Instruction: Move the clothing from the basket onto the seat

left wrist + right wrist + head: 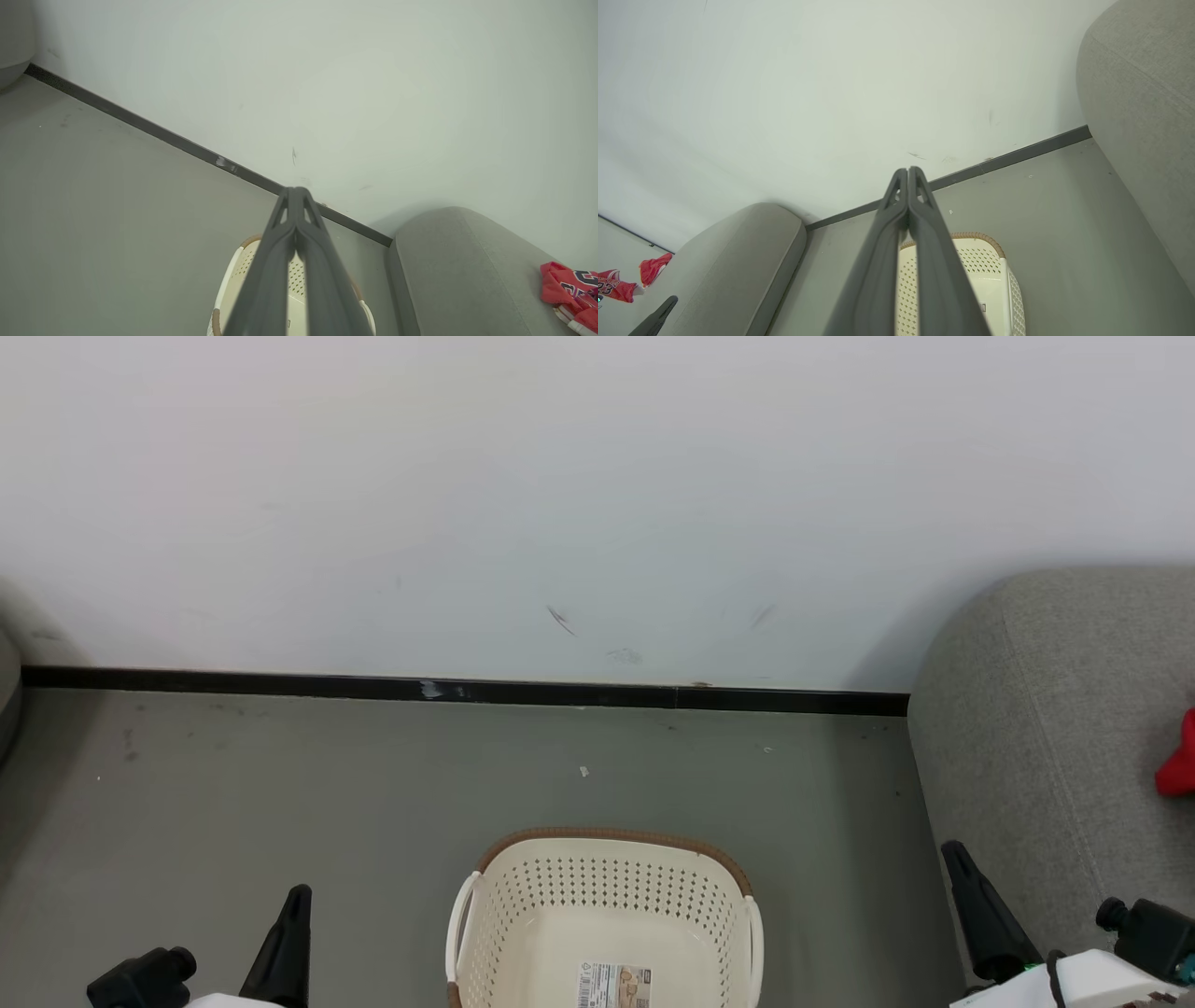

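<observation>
Lower left of the head view: left gripper, two long dark fingers pressed flat together, clamped on nothing. Lower right: right gripper, likewise closed and empty. Between them at bottom centre: cream perforated oval plastic laundry basket with brown ribbed rim and white side handles, standing on grey floor, bare bottom marked by a label sticker, no garment visible inside, nearest part cut off by the frame edge. Further back along the right edge: large grey woven-fabric sofa seat with rounded corner, and on it, at far right, red white-trimmed sports clothing, well apart from the basket; in the lower right corner of the left wrist view, recognisable as a crumpled jersey with dark lettering. Beyond, black skirting strip and scuffed white wall. Judged the closing step: transfer apparently complete, both arms low and clear of the basket. Next move, if any: check the hidden near part of the basket; in case of a leftover garment, spread one gripper's fingers, reach inside, pinch the cloth, carry it right onto the seat.
</observation>
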{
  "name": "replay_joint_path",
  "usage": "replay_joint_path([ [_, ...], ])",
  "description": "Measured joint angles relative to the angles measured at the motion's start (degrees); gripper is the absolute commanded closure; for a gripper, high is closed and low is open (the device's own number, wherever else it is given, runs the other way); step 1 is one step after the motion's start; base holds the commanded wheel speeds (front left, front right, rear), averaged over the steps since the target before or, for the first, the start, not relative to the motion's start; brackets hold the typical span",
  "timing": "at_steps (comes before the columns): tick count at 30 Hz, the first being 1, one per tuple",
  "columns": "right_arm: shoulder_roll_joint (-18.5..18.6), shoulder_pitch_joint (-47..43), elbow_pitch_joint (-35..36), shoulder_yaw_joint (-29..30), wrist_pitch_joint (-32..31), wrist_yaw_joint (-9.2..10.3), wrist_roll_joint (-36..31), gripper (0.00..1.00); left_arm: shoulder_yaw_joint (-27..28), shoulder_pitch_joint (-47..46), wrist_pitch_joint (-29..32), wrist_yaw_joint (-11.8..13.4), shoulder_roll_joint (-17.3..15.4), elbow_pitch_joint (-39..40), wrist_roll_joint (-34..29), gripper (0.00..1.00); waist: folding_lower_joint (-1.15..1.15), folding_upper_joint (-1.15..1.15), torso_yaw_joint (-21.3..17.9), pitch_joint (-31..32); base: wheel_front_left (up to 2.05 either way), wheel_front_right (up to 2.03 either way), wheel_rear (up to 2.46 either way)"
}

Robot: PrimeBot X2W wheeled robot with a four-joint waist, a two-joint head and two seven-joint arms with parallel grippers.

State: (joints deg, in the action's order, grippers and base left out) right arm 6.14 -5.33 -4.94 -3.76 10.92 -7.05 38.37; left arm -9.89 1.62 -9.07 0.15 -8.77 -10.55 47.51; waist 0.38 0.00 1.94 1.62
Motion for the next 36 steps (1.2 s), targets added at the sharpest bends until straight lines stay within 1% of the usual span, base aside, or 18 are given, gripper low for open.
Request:
replay_joint_path([
  [7, 0.01, 0.24, -0.89, 0.85, -1.58, 0.0, 5.55, 1.0, 1.26, -0.07, 1.53, -0.8, 0.51, -0.23, 4.21, 1.0, 0.37, 0.0, -0.19, 0.18, 0.0, 0.0, 0.0],
  [10, 0.01, 0.73, -1.16, 1.1, -2.11, 0.0, 8.0, 1.0, 1.85, -0.09, 2.03, -0.85, 0.97, -0.38, 6.21, 1.0, 0.5, 0.0, -0.27, 0.27, 0.0, 0.0, 0.0],
  [15, 0.01, 1.06, -1.59, 1.38, -2.93, 0.0, 11.88, 1.0, 2.78, -0.19, 3.18, -1.34, 1.29, -0.6, 9.12, 1.0, 0.6, 0.0, -0.39, 0.38, 0.0, 0.0, 0.0],
  [19, 0.01, 1.23, -2.22, 1.67, -3.63, 0.0, 15.08, 1.0, 3.58, -0.29, 4.0, -1.58, 1.63, -0.81, 11.54, 1.0, 0.61, 0.0, -0.5, 0.39, 0.0, 0.0, 0.0],
  [21, 0.01, 1.33, -2.66, 1.81, -4.01, 0.0, 16.74, 1.0, 3.88, -0.36, 4.53, -1.88, 1.75, -0.96, 12.83, 1.0, 0.59, 0.0, -0.56, 0.36, 0.0, 0.0, 0.0],
  [23, 0.0, 1.77, -2.97, 2.03, -4.45, 0.0, 18.2, 1.0, 4.22, -0.48, 4.95, -1.9, 1.89, -1.11, 14.12, 1.0, 0.52, 0.0, -0.61, 0.32, 0.0, 0.0, 0.0],
  [36, -0.01, 3.78, -4.9, 3.14, -6.76, 0.0, 28.39, 1.0, 6.65, -1.63, 7.28, -3.41, 3.12, -2.12, 21.93, 1.0, -0.12, 0.0, -0.95, -0.45, 0.0, 0.0, 0.0],
])
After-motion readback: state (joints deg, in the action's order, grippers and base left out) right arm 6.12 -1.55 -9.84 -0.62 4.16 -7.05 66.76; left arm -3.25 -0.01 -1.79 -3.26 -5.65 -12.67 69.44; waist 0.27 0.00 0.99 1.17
